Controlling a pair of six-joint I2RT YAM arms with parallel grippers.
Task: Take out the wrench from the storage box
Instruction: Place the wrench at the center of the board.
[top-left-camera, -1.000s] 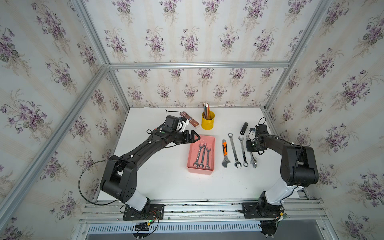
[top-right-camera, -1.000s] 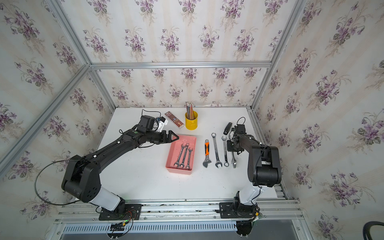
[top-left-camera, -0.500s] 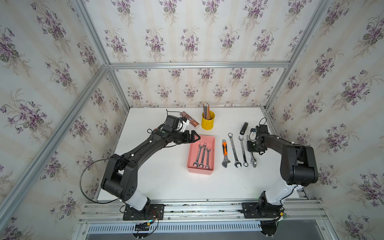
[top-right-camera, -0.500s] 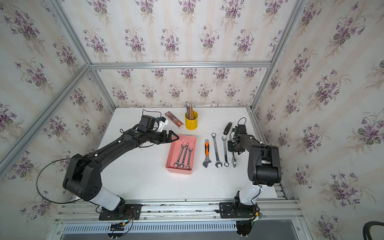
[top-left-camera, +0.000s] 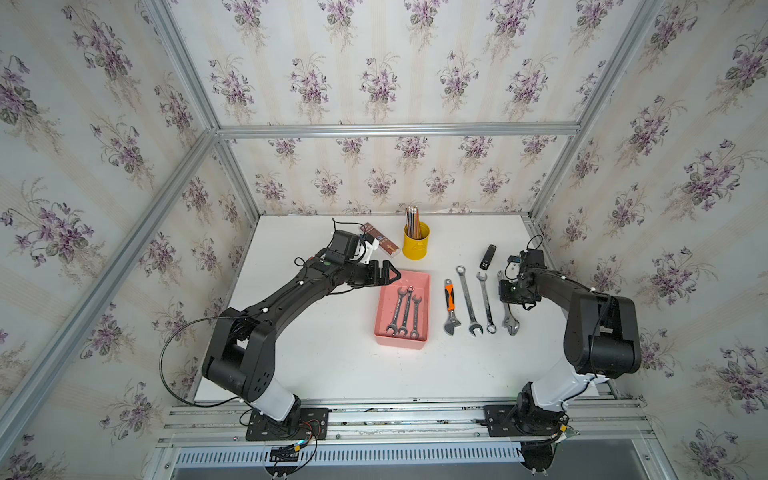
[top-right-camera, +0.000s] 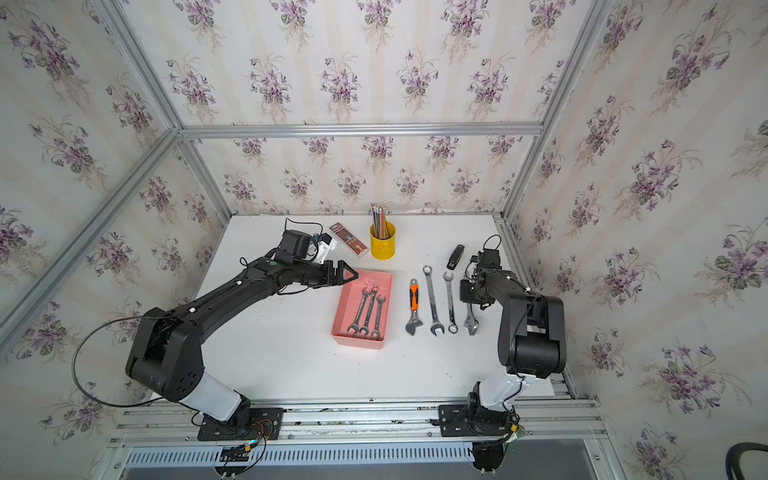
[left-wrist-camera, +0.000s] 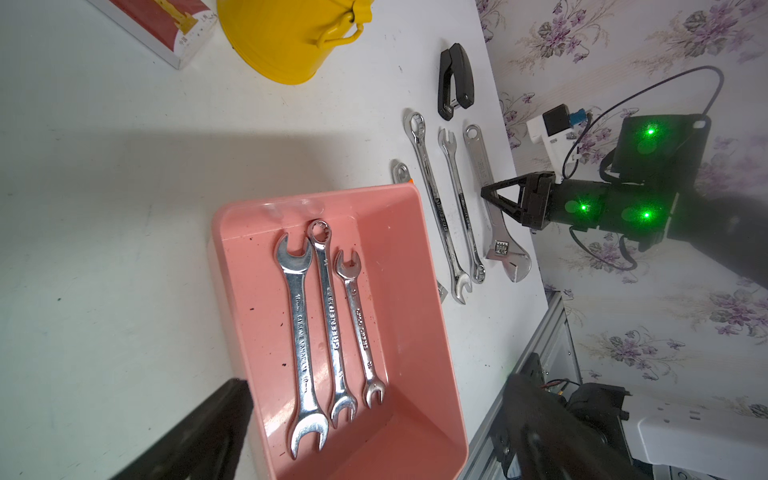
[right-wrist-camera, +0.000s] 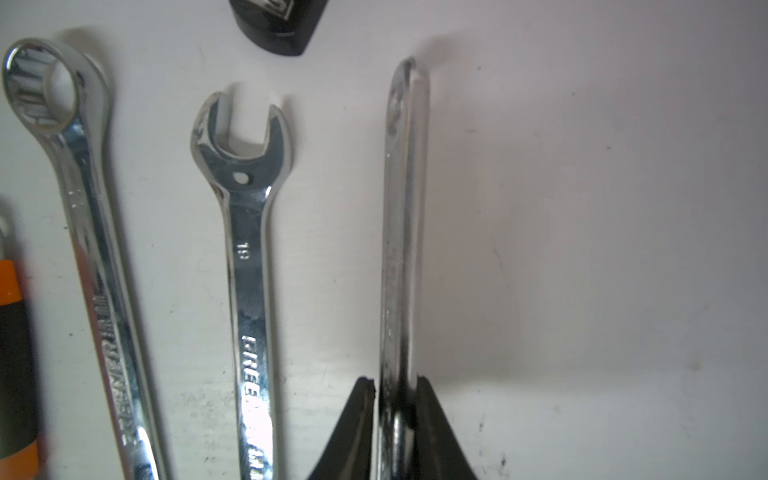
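Storage box: the pink storage box (top-left-camera: 401, 341) stands on the white table (top-left-camera: 332, 365) between the two arms, nearer the left one.
Wrenches in the box: three wrenches (top-left-camera: 405, 311) lie flat on its floor, side by side along its length. The broadest is on the left and the shortest on the right.
Left gripper: the left gripper (top-left-camera: 395, 274) has its jaws spread wide with nothing between them. It hovers over the far left corner of the box.
Box against left gripper: the three wrenches lie below the fingertips and toward the near side, apart from them. In the left wrist view the two fingers frame the near end of the box.
Right gripper: the right gripper (right-wrist-camera: 395, 386) is well apart from the box, near the table's right edge. It is clenched on the handle of a silver adjustable wrench (top-left-camera: 509, 322), one finger on each side, with the handle turned on edge.
Row outside the box: an orange-handled wrench (top-left-camera: 449, 305) lies just beside the box. Next come a long wrench (top-left-camera: 468, 299) and a thinner wrench (top-left-camera: 486, 301), then the held one.
Back of table: a yellow cup (top-left-camera: 415, 245) and a black stapler (top-left-camera: 488, 256).
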